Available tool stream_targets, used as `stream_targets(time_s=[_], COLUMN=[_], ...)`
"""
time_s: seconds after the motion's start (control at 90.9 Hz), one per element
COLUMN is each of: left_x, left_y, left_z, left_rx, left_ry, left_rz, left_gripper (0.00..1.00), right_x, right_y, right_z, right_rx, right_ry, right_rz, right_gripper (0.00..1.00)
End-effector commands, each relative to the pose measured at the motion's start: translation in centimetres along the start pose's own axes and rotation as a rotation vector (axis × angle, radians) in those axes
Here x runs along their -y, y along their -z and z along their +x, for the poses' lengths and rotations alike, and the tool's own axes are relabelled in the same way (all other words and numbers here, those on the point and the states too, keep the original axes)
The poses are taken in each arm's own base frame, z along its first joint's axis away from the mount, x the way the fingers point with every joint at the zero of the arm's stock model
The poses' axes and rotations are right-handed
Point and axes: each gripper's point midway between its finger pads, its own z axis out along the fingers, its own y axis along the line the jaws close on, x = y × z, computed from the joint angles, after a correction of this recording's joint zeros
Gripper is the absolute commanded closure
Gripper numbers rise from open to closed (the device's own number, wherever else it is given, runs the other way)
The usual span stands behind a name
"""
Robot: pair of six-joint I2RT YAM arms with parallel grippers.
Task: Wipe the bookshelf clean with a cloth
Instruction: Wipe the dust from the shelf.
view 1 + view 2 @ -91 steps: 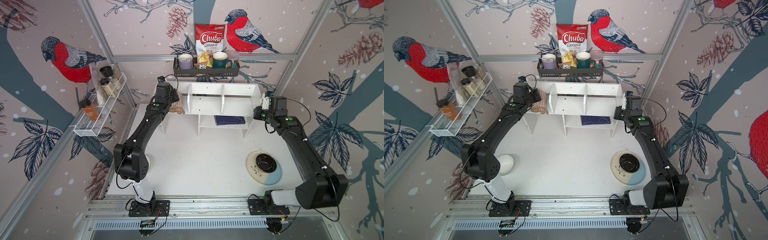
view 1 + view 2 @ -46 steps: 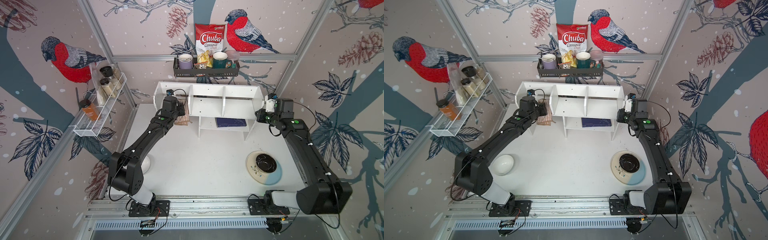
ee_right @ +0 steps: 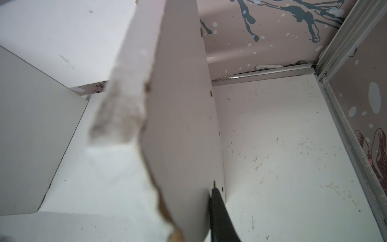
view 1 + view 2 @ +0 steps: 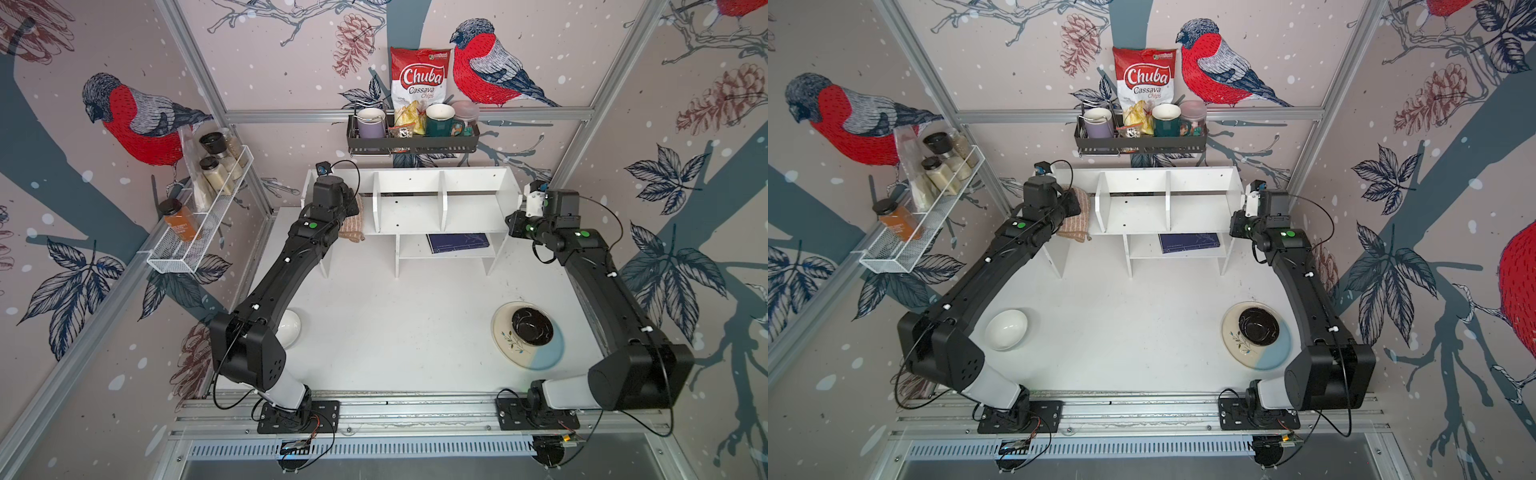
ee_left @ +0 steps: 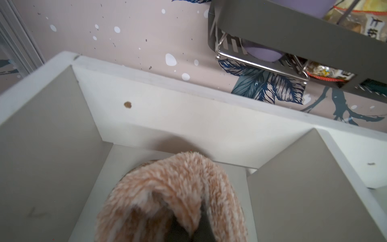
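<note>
The white bookshelf (image 4: 469, 208) (image 4: 1200, 208) stands against the back wall. The tan striped cloth (image 4: 352, 226) (image 4: 1075, 224) lies in its left upper compartment and hangs over the front edge. My left gripper (image 5: 188, 234) is shut on the cloth (image 5: 171, 188), which bulges ahead of it toward the compartment's back wall. My right gripper (image 4: 519, 208) (image 3: 201, 194) sits astride the right end panel of the bookshelf (image 3: 178, 125). One black finger (image 3: 217, 209) presses the panel's outer face; the other is hidden behind the panel.
A black wire rack (image 4: 411, 143) with mugs and a chips bag hangs just above the bookshelf. A white mesh rack (image 4: 199, 224) of jars is on the left wall. A dark book (image 4: 459, 242) lies on the lower shelf. A white bowl (image 4: 1006, 329) and a plate with a black bowl (image 4: 528, 334) sit on the table.
My left arm has pulled back from the shelf's far left end, drawing the cloth toward the front of the left compartment. The right gripper has stayed at the right end panel.
</note>
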Motion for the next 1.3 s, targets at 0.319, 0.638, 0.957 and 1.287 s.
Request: stream_targets(time_s=[0.319, 0.638, 0.957, 1.287], left_x=[1.6, -3.6, -3.9, 3.5], left_y=[-2.9, -1.8, -2.2, -0.8], left_z=[7.7, 5.3, 1.4, 7.7], left_rx=[-0.176, -0.183, -0.099, -0.165], left_ry=[-0.049, 0.045, 0.009, -0.178], left_rz=[0.062, -0.115, -0.101, 0.082], left_gripper=[1.0, 1.0, 1.0, 1.0], right_x=[-4.3, -4.1, -4.1, -4.3], right_y=[1.3, 1.9, 1.9, 1.5], right_z=[2.7, 2.8, 2.6, 2.7], right_rx=[-0.089, -0.086, -0.082, -0.09], right_ry=[-0.161, -0.172, -0.172, -0.173], right_rz=[-0.195, -0.184, -0.189, -0.192], right_gripper=[1.0, 1.0, 1.0, 1.0])
